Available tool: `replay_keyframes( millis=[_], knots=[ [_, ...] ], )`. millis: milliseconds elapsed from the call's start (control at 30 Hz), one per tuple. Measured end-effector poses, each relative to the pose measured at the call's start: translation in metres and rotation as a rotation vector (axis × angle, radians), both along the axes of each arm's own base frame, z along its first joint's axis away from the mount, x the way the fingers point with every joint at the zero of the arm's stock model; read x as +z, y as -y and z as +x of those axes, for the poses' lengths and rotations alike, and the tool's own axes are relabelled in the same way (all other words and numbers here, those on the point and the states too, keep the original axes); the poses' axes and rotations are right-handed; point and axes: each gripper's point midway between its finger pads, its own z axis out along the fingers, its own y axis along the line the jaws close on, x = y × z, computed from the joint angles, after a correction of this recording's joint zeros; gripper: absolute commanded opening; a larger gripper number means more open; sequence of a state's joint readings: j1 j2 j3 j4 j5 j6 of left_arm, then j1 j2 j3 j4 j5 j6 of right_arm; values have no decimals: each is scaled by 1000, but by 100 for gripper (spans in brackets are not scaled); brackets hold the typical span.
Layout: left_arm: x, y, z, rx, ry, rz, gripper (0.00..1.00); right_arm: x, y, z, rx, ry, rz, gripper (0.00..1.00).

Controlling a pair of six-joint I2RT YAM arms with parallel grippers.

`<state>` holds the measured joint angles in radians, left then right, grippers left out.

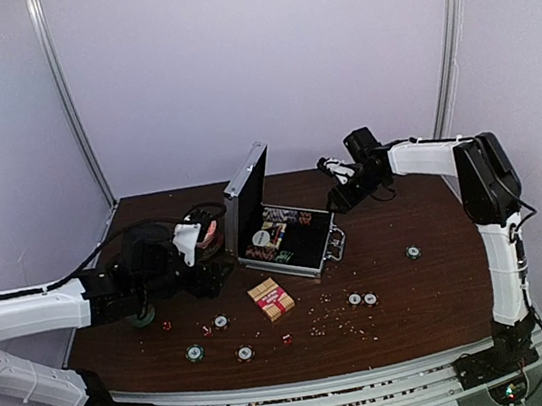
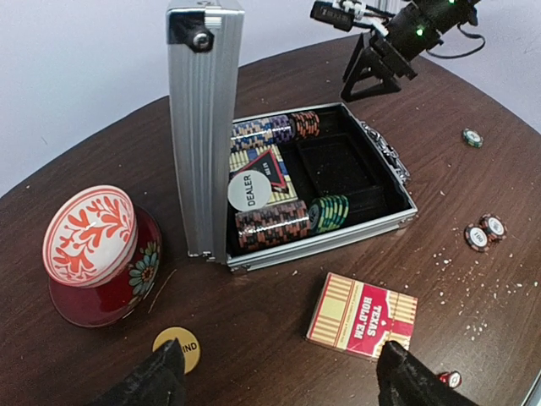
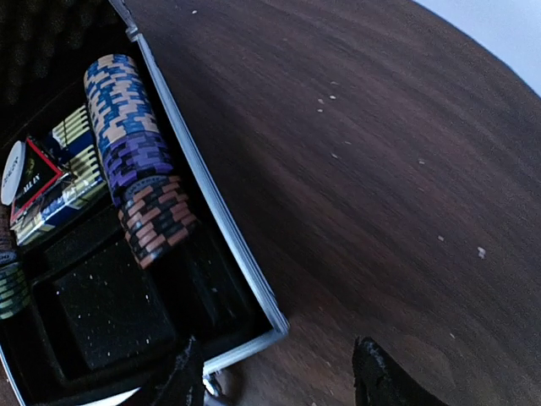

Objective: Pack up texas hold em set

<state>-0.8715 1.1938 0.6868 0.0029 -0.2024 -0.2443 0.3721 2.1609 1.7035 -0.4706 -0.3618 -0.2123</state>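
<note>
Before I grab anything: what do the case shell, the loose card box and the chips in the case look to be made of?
Case: ribbed silver metal with a dull sheen, likely aluminium, black inside. Card box: printed cardboard, matte red and yellow, by its flat, sharp-edged faces. Chips: hard plastic or clay composite with striped edges; the look does not show which.

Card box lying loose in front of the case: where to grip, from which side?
Come straight down on the card box and pinch across its two long edges, mid-length. It lies flat, face up, so only the thin sides are offered. The narrow span suits a two-finger pinch, and nothing touches it.
</note>
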Motion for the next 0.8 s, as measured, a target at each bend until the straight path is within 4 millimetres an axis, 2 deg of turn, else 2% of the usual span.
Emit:
replay_keyframes(
  millis=[100, 267, 500, 800],
  knots=[
    [-4, 2, 4, 23, -11, -20, 76, -21, -17, 10, 26, -47, 26, 56],
    [-14, 3, 6, 48, -36, -33, 75, -46, -30, 24, 18, -117, 82, 50],
    [-23, 4, 8, 65, -60, -45, 75, -48, -35, 21, 21, -154, 110, 36],
    [-59, 3, 12, 126, -144, -12, 77, -49, -33, 11, 44, -143, 116, 31]
  ],
)
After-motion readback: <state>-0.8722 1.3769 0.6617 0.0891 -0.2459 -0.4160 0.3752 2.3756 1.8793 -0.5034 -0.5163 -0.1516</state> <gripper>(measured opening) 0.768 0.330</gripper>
